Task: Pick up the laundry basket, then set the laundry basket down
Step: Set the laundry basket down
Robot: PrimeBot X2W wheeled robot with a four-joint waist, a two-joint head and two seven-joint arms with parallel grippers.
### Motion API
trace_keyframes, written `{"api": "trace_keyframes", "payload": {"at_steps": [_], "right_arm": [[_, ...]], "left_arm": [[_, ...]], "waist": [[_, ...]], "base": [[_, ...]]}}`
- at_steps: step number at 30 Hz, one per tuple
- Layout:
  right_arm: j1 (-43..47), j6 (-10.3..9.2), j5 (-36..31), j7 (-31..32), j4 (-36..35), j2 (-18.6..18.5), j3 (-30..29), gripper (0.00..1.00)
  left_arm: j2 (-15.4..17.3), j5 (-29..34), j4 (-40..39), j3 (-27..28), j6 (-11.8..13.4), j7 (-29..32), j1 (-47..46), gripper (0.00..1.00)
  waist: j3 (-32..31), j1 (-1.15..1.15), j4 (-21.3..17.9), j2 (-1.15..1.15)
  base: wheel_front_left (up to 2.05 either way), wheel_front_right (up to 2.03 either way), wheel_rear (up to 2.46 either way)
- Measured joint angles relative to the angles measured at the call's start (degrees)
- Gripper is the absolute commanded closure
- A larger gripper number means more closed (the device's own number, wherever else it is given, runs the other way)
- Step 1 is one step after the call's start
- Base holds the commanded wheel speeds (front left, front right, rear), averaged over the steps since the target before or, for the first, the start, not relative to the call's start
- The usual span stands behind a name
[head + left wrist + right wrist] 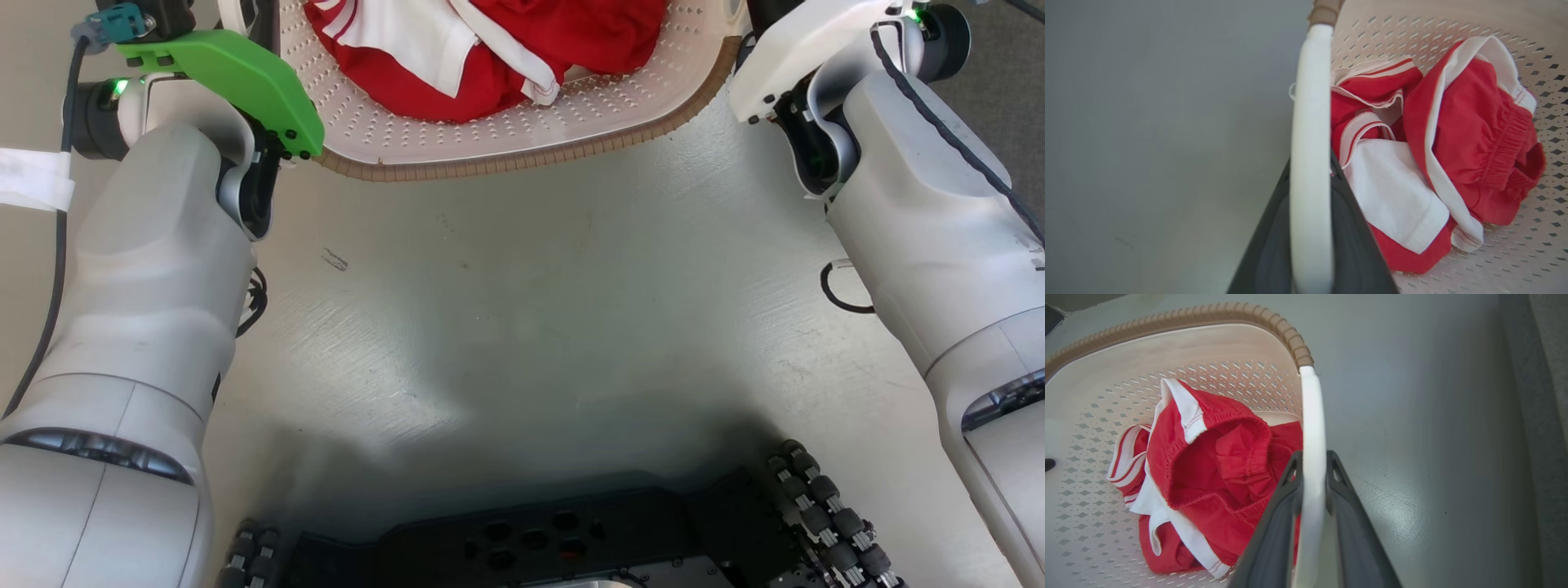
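Wrist views are showing left gripper and right gripper each clamping a white handle of the cream, perforated, brown-rimmed basket.

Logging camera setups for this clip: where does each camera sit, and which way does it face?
Head view: on the head, looking down at the floor and laundry basket; left forearm, right forearm and wheeled base show.
Left wrist view: on the left wrist, along the left gripper, fingers clamping a white handle.
Right wrist view: on the right wrist, along the right gripper, clamping the other handle.
Shared: all three see the red and white clothes.
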Motion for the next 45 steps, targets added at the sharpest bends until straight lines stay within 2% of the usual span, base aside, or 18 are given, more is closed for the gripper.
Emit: {"api": "trace_keyframes", "payload": {"at_steps": [1, 2, 5, 16, 30, 40, 45], "right_arm": [[0.0, 0.37, -0.2, 0.0, 0.0, -0.1, 0.3, 0.44], [0.0, 0.71, -0.5, -0.2, 0.0, -0.4, 0.5, 0.0], [0.4, 1.33, -1.0, -0.2, 0.1, -1.9, 0.8, 0.0], [2.0, 2.31, -1.6, -0.2, -1.8, -1.6, 0.6, 0.0], [9.2, 2.31, -1.6, -0.2, -5.4, -2.2, -3.7, 0.0], [15.2, 2.25, -2.0, -0.2, -9.2, -1.7, -7.1, 0.0], [18.7, 1.71, -3.1, -0.2, -10.8, -1.8, -8.7, 0.0]], "left_arm": [[0.0, 0.0, 0.0, 0.1, -0.1, 0.0, 0.0, 0.33], [0.0, 0.0, 0.1, 0.0, -0.4, 0.0, 0.0, 0.0], [1.0, 0.1, 0.6, -0.4, -0.7, 0.0, 0.0, 0.0], [1.2, 0.5, 0.5, -1.8, -1.2, -0.1, 0.2, 0.0], [2.1, 1.7, -0.5, -1.7, -1.6, -0.6, 5.3, 0.0], [5.2, 4.7, -8.3, 0.3, 1.0, -0.8, 10.3, 0.0], [5.4, 6.0, -12.9, 1.3, 2.7, -0.8, 13.7, 0.0]], "waist": [[0.0, 0.0, 0.0, 0.0], [-0.1, 0.0, 0.1, 0.0], [-0.2, 0.0, 0.3, 0.0], [-2.9, 0.0, 0.7, 0.0], [-11.0, 0.0, 0.7, 0.0], [-18.8, 0.0, 0.3, 0.0], [-22.8, 0.0, 0.0, 0.0]], "base": [[0.0, 0.0, 0.0], [0.0, 0.0, 0.0], [0.0, 0.0, 0.0], [0.0, 0.0, 0.0], [0.0, 0.0, 0.0], [0.0, 0.0, 0.0], [0.0, 0.0, 0.0]]}}
